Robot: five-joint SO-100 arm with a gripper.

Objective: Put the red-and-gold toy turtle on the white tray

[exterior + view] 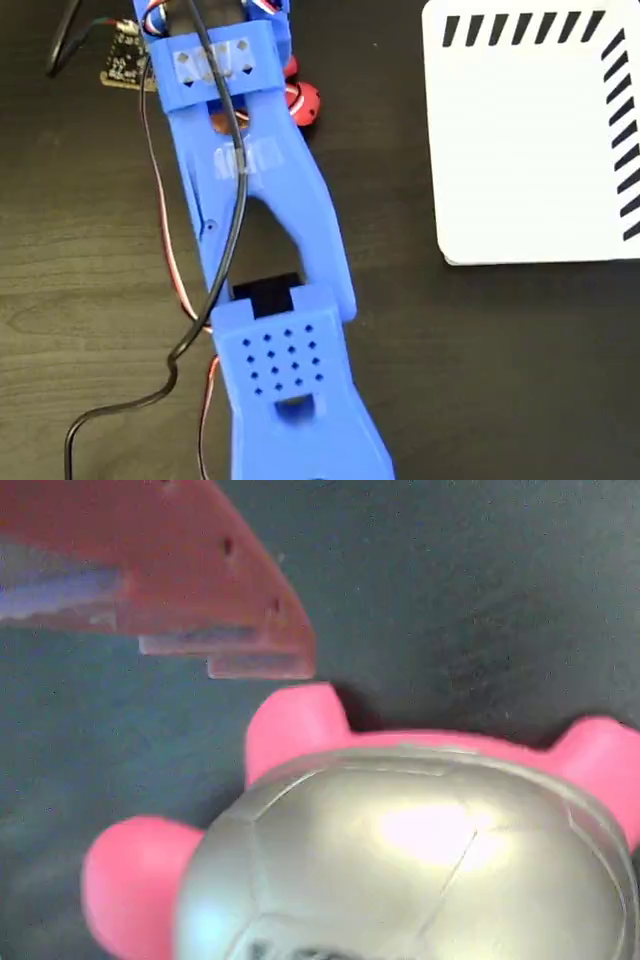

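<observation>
Filling wrist view: turtle (pixel 420 870) shell; fixed view: only red bits, white tray (pixel 520 150) apart; gripper empty

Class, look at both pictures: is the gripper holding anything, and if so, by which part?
It is holding nothing. One finger sits just above the turtle, but no grip shows, and the arm hides it from above.

Dark wood-grain worktop (pixel 500 360) fills the whole fixed view, grain running left-right, matte with faint sheen. Small circuit board (pixel 124 55) with black cable (pixel 60 40) lies at top left. No walls, floor or windows in frame. Wrist view: same dark surface, blurred, soft overhead light.
</observation>
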